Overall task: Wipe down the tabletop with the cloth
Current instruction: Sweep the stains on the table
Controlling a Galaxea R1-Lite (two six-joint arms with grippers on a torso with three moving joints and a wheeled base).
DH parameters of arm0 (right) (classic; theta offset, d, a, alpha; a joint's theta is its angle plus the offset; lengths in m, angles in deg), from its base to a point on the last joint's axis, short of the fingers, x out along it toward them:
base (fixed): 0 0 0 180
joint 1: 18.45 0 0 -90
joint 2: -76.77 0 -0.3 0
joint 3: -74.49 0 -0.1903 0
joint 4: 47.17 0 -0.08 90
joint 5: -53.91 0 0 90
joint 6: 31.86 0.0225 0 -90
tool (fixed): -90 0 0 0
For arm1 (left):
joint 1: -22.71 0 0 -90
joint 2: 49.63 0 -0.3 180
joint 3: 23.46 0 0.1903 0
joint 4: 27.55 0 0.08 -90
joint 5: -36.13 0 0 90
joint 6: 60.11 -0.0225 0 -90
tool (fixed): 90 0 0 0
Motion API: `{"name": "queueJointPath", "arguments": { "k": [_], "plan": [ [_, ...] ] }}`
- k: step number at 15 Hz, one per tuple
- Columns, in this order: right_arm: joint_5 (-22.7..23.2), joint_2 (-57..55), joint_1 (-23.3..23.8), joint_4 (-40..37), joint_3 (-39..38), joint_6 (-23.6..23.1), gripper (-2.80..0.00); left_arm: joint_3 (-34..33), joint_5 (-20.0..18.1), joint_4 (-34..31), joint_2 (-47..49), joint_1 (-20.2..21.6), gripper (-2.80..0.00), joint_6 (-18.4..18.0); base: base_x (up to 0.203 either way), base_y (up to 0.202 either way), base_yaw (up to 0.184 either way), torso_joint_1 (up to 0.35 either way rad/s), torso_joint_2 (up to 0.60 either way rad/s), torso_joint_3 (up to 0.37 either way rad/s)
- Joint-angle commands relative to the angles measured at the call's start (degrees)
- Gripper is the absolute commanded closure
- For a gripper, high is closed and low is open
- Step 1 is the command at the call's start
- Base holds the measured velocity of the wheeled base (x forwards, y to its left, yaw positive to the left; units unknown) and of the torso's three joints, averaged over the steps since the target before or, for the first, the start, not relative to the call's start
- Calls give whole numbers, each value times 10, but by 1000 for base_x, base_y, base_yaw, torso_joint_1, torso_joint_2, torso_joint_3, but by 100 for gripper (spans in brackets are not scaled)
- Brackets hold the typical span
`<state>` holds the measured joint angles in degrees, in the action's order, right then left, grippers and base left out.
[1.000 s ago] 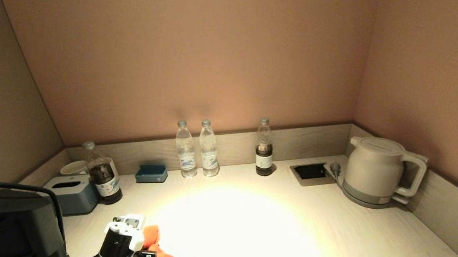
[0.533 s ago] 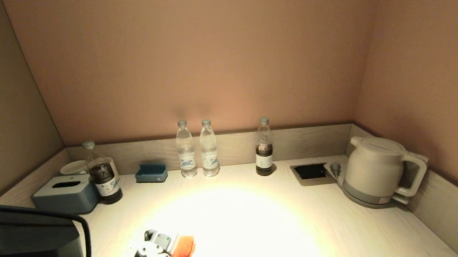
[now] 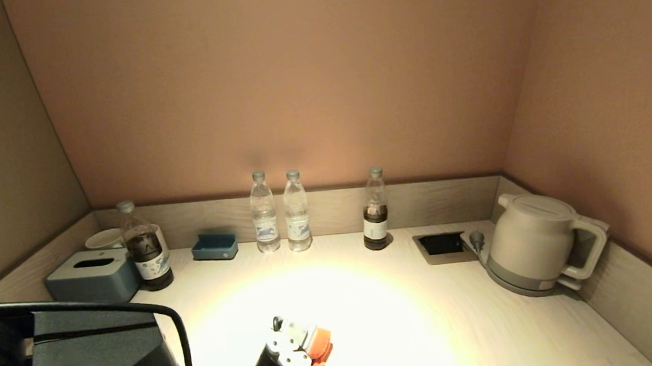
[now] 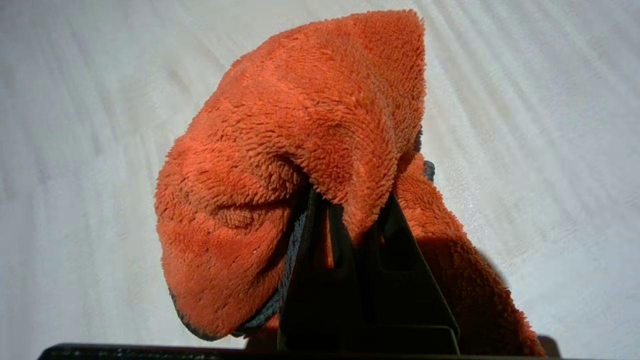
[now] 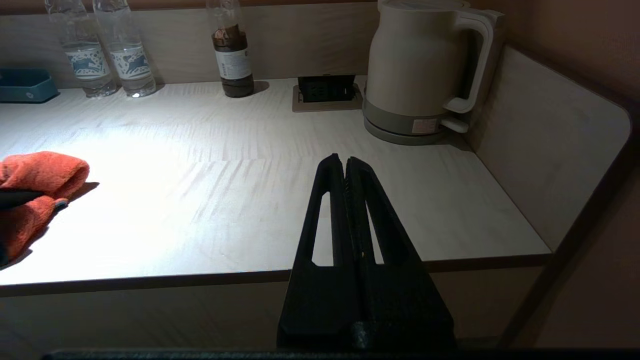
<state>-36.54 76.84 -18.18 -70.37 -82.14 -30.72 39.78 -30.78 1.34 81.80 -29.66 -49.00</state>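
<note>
An orange fluffy cloth (image 4: 300, 150) with a dark hem is pinched in my left gripper (image 4: 350, 210), whose black fingers are shut on a fold of it. The cloth rests on the pale wooden tabletop (image 3: 404, 315) near the front edge, a little left of centre, in the head view (image 3: 320, 344). It also shows in the right wrist view (image 5: 35, 185). My right gripper (image 5: 345, 162) is shut and empty, parked just off the table's front edge on the right; it is out of the head view.
Along the back wall stand a tissue box (image 3: 92, 275), a dark bottle (image 3: 146, 253), a blue dish (image 3: 214, 246), two water bottles (image 3: 279, 215) and another dark bottle (image 3: 375, 211). A socket recess (image 3: 442, 245) and a kettle (image 3: 537, 243) are at the right.
My left gripper has slid the cloth to the right along the front of the table, from the left side toward the centre.
</note>
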Motion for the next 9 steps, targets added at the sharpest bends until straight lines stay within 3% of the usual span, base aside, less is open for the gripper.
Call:
{"name": "queueJointPath", "arguments": {
  "k": [1, 5, 7, 9],
  "plan": [
    [0, -1, 0, 0, 0, 0, 0, 41, 3, -22, 23, 3, 0, -3, 0, 0, 0, 0, 0, 0],
    [0, -1, 0, 0, 0, 0, 0, 211, 3, -132, 66, 33, 0, -8, 0, 0, 0, 0, 0, 0],
    [0, -1, 0, 0, 0, 0, 0, 237, 3, -171, 85, 48, 0, -11, 0, 0, 0, 0, 0, 0],
    [0, -1, 0, 0, 0, 0, 0, 314, 3, -205, 112, 67, 0, -18, 0, 0, 0, 0, 0, 0]
  ]
}}
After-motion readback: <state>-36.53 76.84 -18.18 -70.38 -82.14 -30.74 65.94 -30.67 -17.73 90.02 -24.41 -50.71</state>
